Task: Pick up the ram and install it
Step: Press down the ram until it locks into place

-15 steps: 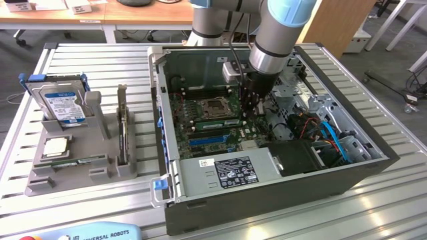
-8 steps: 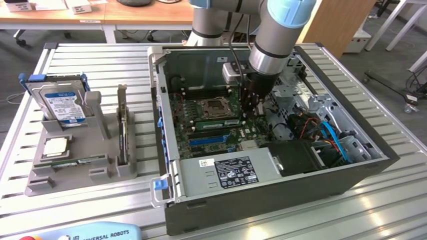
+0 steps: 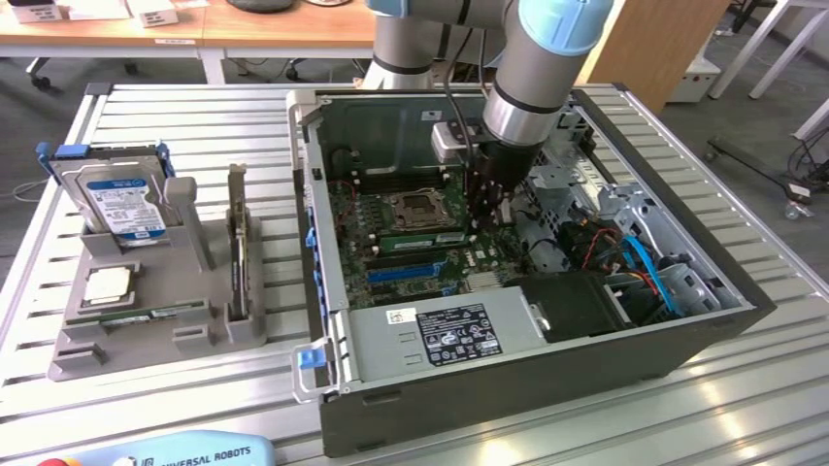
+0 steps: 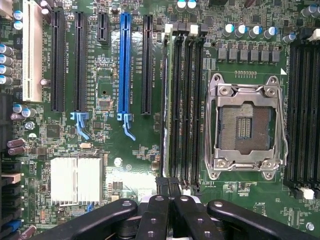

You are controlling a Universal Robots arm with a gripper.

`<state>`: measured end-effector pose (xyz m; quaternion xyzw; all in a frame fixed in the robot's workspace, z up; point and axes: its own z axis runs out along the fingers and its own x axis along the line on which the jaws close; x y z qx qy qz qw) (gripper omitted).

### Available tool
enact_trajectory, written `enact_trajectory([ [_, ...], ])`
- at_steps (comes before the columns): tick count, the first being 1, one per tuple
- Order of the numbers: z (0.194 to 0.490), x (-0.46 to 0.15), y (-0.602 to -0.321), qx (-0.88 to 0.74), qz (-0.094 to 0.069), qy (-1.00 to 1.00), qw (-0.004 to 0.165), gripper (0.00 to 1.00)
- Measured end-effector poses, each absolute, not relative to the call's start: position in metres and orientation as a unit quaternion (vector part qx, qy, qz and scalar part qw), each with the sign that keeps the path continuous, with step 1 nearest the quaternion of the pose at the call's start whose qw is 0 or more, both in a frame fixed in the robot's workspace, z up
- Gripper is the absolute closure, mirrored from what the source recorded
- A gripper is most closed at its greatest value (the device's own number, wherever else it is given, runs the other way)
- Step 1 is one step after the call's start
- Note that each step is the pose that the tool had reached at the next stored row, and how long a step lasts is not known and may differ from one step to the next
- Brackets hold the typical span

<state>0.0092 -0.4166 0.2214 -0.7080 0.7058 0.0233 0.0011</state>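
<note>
The gripper (image 4: 167, 192) hangs closed over the motherboard (image 4: 130, 165), its fingertips pressed together at the end of the memory slots (image 4: 181, 100) beside the CPU socket (image 4: 245, 125). A ram (image 4: 164, 100) stands edge-on in the slot nearest the blue slot (image 4: 124, 65), under the fingertips. Farther off, a holder (image 3: 155, 311) by the table's (image 3: 194, 116) edge carries a hard drive (image 3: 119, 199).

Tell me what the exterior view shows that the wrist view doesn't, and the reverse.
Exterior view alone: the open PC case, the arm reaching into it, a grey holder with a hard drive, and a slatted table. Closer up in the wrist view: the blue slot, a finned heatsink and the tool, shut beside the memory slots. Both share the motherboard and its empty CPU socket.
</note>
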Motion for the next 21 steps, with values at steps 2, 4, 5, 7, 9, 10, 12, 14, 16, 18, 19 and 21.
enact_trajectory([
  [2, 0.223, 0.009, -0.416, -0.708, 0.024, 0.706, 0.001, 0.9],
  [4, 0.229, 0.009, -0.417, -0.708, 0.024, 0.706, 0.001, 0.9],
  [5, 0.231, 0.009, -0.417, -0.708, 0.024, 0.706, 0.001, 0.9],
  [7, 0.236, 0.009, -0.417, -0.708, 0.024, 0.706, 0.001, 0.9],
  [9, 0.238, 0.01, -0.417, -0.708, 0.024, 0.706, 0.0, 0.9],
  [10, 0.238, 0.01, -0.417, -0.708, 0.024, 0.706, 0.001, 0.9],
  [12, 0.238, 0.01, -0.417, -0.708, 0.024, 0.706, 0.001, 0.9],
  [14, 0.238, 0.01, -0.417, -0.708, 0.024, 0.706, 0.0, 0.9],
  [16, 0.238, 0.008, -0.417, -0.708, 0.024, 0.706, 0.0, 0.9],
  [18, 0.238, 0.001, -0.417, -0.708, 0.024, 0.706, 0.0, 0.9],
  [19, 0.238, -0.003, -0.417, -0.708, 0.024, 0.706, 0.001, 0.9],
  [21, 0.238, -0.012, -0.417, -0.708, 0.023, 0.706, 0.001, 0.9],
])
